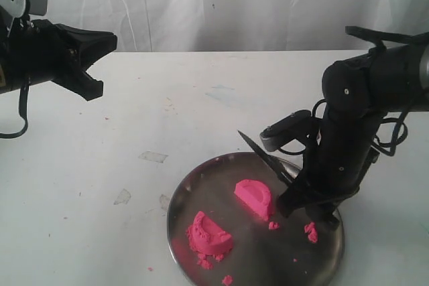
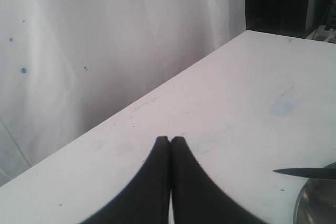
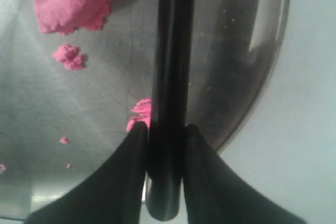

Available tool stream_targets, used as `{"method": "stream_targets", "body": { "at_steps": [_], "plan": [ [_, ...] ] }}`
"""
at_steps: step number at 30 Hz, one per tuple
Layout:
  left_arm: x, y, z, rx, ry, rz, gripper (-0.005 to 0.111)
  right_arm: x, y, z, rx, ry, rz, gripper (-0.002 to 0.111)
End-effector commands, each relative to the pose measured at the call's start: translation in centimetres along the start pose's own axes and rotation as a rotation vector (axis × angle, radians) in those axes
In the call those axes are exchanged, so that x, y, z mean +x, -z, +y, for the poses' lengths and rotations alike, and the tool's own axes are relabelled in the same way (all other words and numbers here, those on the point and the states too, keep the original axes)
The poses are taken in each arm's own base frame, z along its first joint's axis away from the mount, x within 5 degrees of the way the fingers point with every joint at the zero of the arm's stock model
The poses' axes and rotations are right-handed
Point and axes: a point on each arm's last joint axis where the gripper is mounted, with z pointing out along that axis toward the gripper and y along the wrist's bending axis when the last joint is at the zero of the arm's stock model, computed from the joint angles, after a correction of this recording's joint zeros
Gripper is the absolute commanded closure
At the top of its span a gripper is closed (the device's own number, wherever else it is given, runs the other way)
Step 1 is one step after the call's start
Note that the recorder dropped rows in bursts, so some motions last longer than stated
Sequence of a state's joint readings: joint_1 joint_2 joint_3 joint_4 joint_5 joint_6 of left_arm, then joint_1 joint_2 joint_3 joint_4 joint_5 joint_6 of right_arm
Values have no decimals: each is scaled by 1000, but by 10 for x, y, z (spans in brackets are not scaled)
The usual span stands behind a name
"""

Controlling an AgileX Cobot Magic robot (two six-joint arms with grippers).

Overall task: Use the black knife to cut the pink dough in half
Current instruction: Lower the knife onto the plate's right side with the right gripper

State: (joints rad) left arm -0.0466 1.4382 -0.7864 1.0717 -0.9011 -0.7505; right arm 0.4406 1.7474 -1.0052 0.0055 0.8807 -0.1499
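Nearest us sat the plate [image 1: 175,246], and on it the dough [image 1: 210,234] lay in two half-round pieces. One was at the near left and the other half [image 1: 253,197] was further in toward the middle. The two were well apart, so by the look of it the cut was made. Crumbs [image 1: 310,231] dotted the steel near the right-hand side, the sort of litter a sandy dough sheds under a blade. Just beyond them, over the plate's right part, the right gripper [image 1: 305,205] was clamped on the knife [image 1: 263,154]. The right wrist view showed both fingers pressed tight against the handle, one on each side, a firm pinch that would stop it twisting. The blade slanted up and away to the far left, its point above the plate's far rim and clear of both halves. That angle read as a tool held out of the work, not one bearing down. I judged the job essentially complete, with only setting the knife aside left, and the thing to watch was the blade clipping the far half on the way. Farther back the table [image 1: 201,98] was bare apart from a few marks. At the far left the left gripper [image 1: 94,65] hung above it, well away from the plate. Its fingers were pressed together on nothing, parked where it could not get in the way. Behind it all hung a white curtain [image 1: 234,5].
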Motion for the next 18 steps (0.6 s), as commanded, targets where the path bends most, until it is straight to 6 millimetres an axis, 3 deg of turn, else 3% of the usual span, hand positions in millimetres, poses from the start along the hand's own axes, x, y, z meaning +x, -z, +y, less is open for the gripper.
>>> {"method": "stream_targets", "body": {
  "at_steps": [1, 10, 18],
  "plan": [
    [0, 2, 0, 0, 6, -2, 107, 1, -6, 0, -10, 5, 32, 108],
    [0, 2, 0, -1, 8, -3, 107, 0, -8, 1, -24, 18, 23, 106],
    [0, 2, 0, -1, 8, -3, 107, -2, -8, 1, -20, 17, 1, 83]
  ]
}}
